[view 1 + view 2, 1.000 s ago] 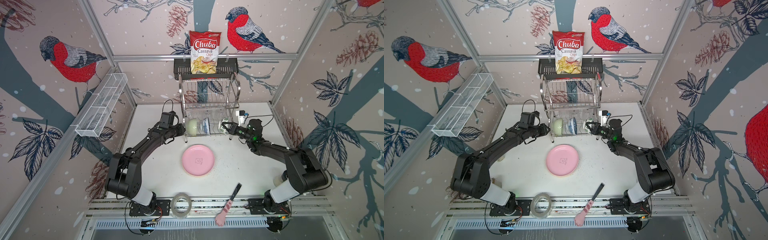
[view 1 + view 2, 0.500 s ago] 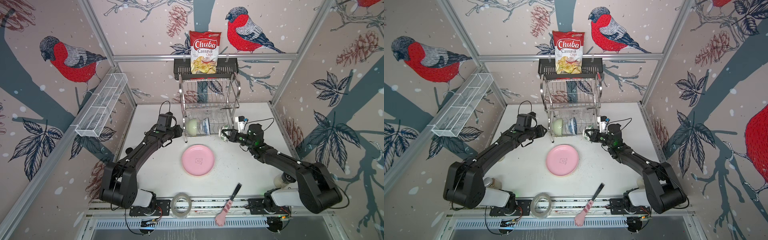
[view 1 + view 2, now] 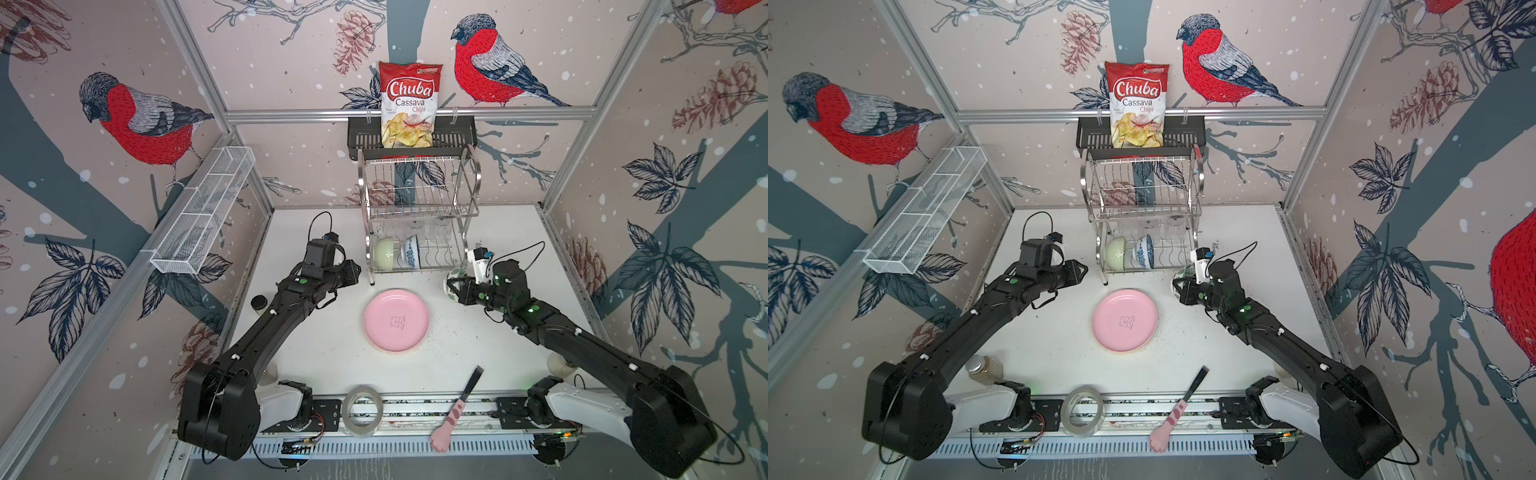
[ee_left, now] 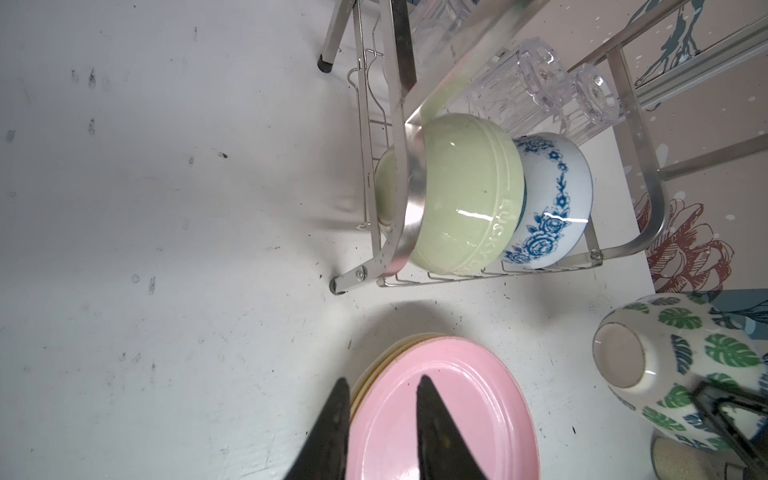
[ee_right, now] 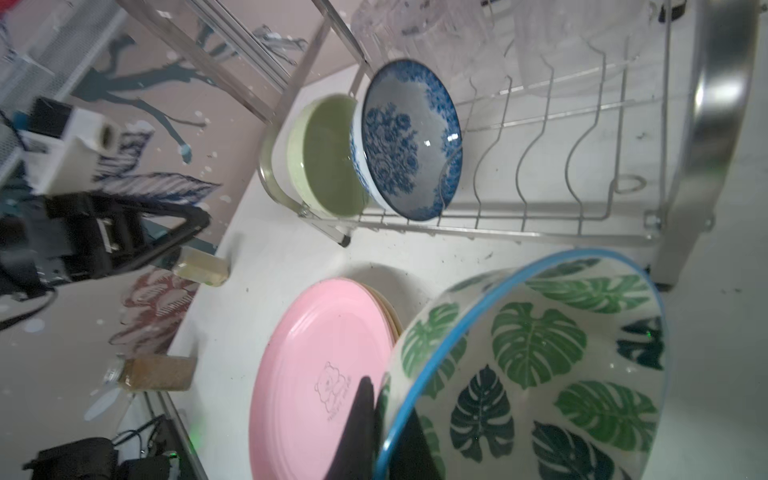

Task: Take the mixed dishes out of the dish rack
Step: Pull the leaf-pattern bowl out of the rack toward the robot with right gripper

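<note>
The right hand [image 5: 384,407] is pinched on the rim of the green-leaf-print bowl [image 5: 536,357], with one finger inside and one outside. The bowl is tipped on its side, out of the dish rack [image 3: 419,208]. It is just off the rack's front right corner and beside the pink plate [image 3: 395,320], which tops a stack of plates on the tabletop [image 3: 332,353] in front of the rack. The left hand [image 4: 382,386] is narrowly parted and holds nothing. It hovers near the rack's front left corner, well apart from that bowl. On the lower tier the pale green bowl [image 4: 457,195] and blue-patterned bowl [image 4: 552,199] stand on edge, touching, with clear glasses [image 4: 540,79] behind them.
</note>
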`<state>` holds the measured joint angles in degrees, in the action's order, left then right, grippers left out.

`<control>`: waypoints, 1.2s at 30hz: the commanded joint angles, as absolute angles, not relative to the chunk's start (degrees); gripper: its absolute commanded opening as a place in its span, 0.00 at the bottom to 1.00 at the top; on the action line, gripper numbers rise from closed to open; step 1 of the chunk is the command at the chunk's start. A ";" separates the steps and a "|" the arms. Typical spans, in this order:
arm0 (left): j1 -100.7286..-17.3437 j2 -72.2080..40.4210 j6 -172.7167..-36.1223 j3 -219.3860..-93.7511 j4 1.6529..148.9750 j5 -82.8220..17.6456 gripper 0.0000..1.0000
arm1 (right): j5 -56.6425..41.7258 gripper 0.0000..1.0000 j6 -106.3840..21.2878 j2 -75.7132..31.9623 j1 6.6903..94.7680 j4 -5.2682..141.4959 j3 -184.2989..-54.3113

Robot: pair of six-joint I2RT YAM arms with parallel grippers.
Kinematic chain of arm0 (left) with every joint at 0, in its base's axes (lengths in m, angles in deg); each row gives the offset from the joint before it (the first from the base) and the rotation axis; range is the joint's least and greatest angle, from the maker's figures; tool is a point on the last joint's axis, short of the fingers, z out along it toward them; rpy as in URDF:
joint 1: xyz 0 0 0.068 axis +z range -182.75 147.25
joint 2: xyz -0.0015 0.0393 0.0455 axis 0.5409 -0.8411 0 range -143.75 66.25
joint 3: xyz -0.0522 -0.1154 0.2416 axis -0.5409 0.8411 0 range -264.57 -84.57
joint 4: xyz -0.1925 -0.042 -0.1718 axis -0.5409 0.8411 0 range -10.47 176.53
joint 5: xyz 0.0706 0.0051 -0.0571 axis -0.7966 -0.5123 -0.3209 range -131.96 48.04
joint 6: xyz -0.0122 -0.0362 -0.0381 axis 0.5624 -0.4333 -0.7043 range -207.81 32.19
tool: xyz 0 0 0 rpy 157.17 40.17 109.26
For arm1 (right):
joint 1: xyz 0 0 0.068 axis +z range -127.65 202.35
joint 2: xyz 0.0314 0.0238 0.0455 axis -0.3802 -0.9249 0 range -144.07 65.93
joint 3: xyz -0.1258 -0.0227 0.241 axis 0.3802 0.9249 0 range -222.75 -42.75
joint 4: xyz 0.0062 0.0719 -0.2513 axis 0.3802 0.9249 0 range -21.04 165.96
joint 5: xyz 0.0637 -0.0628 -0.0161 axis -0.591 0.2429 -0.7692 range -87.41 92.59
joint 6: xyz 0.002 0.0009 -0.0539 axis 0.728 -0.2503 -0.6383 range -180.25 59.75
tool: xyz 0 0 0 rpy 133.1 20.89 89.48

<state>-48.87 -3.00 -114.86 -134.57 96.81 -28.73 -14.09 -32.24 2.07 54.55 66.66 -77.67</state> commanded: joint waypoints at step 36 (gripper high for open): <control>-48.82 0.25 -115.04 -129.66 96.02 -27.97 0.39 | 25.41 0.08 -32.03 -29.51 80.91 101.66 -95.47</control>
